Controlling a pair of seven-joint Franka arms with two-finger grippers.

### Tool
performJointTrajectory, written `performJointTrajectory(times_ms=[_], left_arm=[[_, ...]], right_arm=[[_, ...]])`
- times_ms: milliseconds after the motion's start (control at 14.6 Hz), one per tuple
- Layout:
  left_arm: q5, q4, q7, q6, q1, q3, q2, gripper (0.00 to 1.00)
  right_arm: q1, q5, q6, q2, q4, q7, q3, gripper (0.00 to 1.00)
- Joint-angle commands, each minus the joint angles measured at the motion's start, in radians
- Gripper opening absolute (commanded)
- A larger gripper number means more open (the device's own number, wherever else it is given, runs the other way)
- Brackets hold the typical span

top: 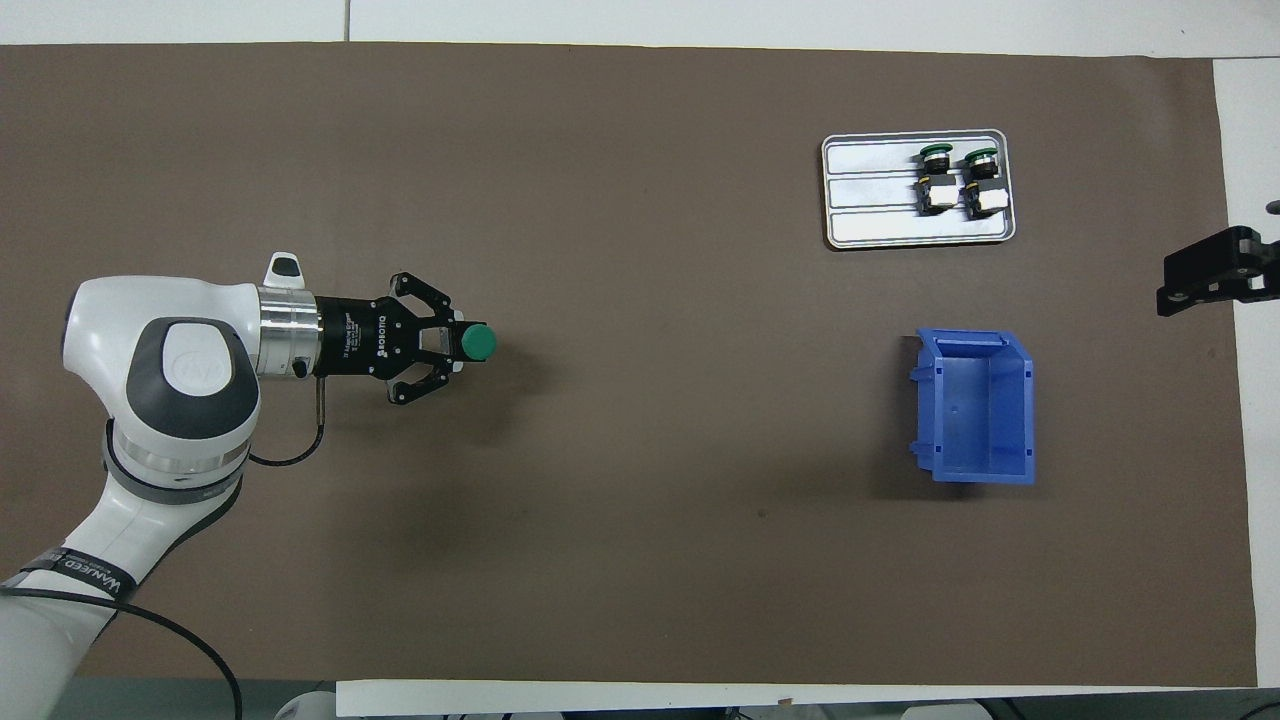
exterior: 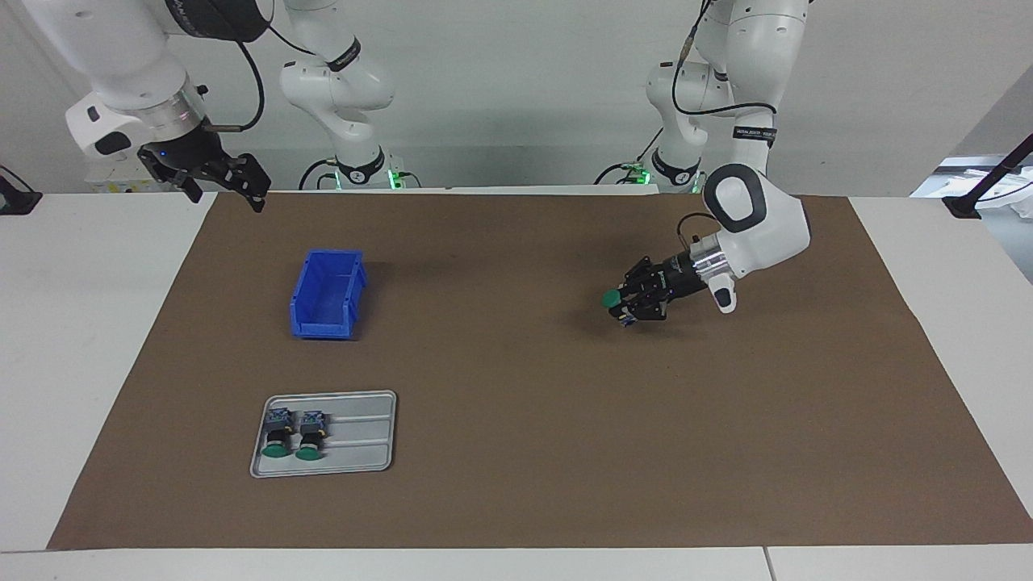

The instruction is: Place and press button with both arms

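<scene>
My left gripper (exterior: 625,305) is shut on a green-capped button (exterior: 611,299) and holds it cap up, somewhat tilted, just above the brown mat at the left arm's end; in the overhead view the gripper (top: 452,342) has the green cap (top: 479,342) sticking out past its fingers. Two more identical buttons (exterior: 279,432) (exterior: 310,436) lie side by side in a grey metal tray (exterior: 363,440), also seen in the overhead view (top: 935,178) (top: 981,181). My right gripper (exterior: 226,179) waits raised at the mat's edge at the right arm's end, also in the overhead view (top: 1215,272).
A blue open bin (exterior: 327,293) stands on the mat nearer to the robots than the tray (top: 870,205); it also shows in the overhead view (top: 975,405). The brown mat (exterior: 524,420) covers most of the white table.
</scene>
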Motion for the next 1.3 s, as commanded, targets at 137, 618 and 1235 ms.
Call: performJointTrajectory(times_ms=[137,618,1235], left_arm=[[-0.093,-0.047,0.016,0.012,0.013,-0.005,-0.028,0.22],[-0.173,0.009,0.013,-0.044,0.009,-0.005,0.073,0.22],[-0.236,0.048,0.062,-0.190,0.075,-0.005,0.159,0.19]], right_arm=[[-0.005,0.013,0.001,-0.018,-0.023,-0.025,-0.002,0.99],[-0.005,0.014,0.001,-0.018,-0.023,-0.025,-0.002,0.99],[-0.005,0.013,0.001,-0.018,-0.023,-0.025,-0.002,0.99]])
